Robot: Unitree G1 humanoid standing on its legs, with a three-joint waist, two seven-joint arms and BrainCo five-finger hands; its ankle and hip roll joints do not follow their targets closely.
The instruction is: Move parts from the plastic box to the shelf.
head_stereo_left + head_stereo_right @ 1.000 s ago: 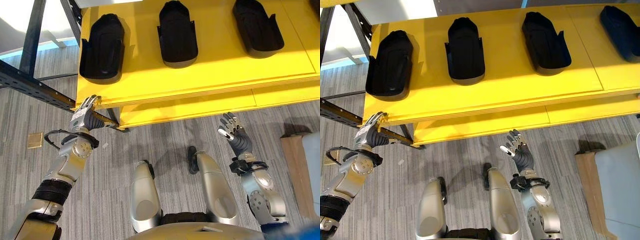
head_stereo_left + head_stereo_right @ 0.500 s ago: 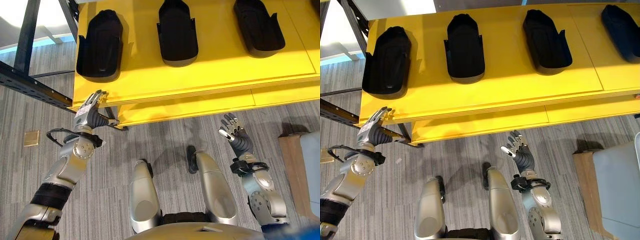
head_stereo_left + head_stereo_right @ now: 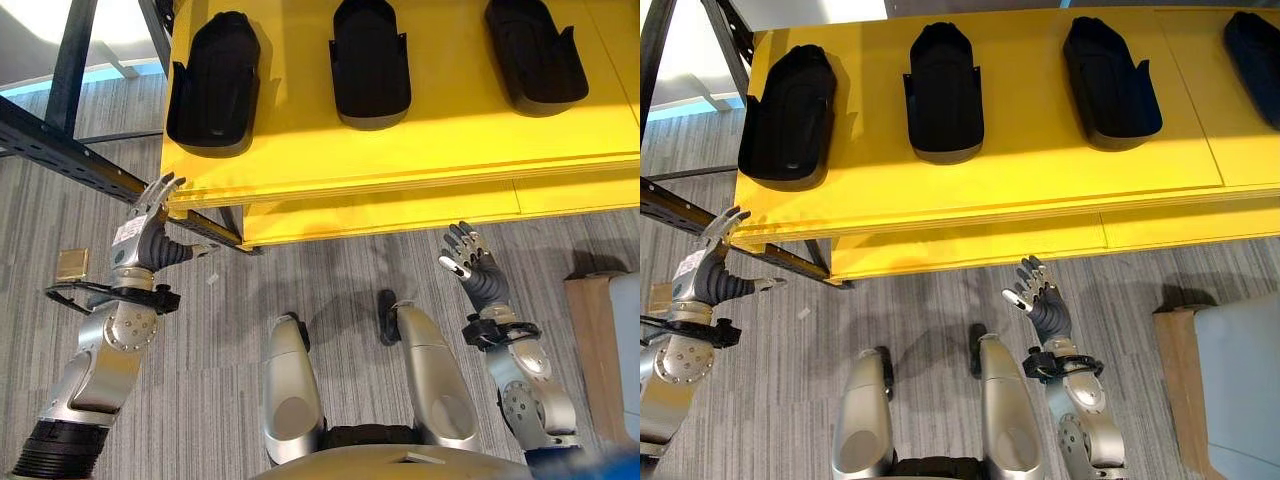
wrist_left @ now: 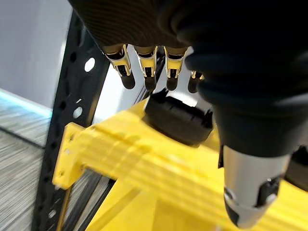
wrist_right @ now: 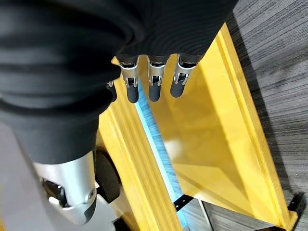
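Several black parts [image 3: 370, 62] already lie in a row on the yellow shelf [image 3: 420, 150]; the grey plastic box [image 3: 1250, 390] sits at the robot's right, its contents hidden, so what's left is unclear. Left hand [image 3: 145, 232] raised near the shelf's corner, fingers spread, empty. Right hand [image 3: 470, 265] raised below the shelf edge, fingers loose, empty.

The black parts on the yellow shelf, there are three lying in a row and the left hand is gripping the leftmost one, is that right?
Not quite. The black parts do lie in a row on the yellow shelf, but the left hand grips none. The left eye view shows it open, at the shelf's left front corner, apart from the leftmost part.
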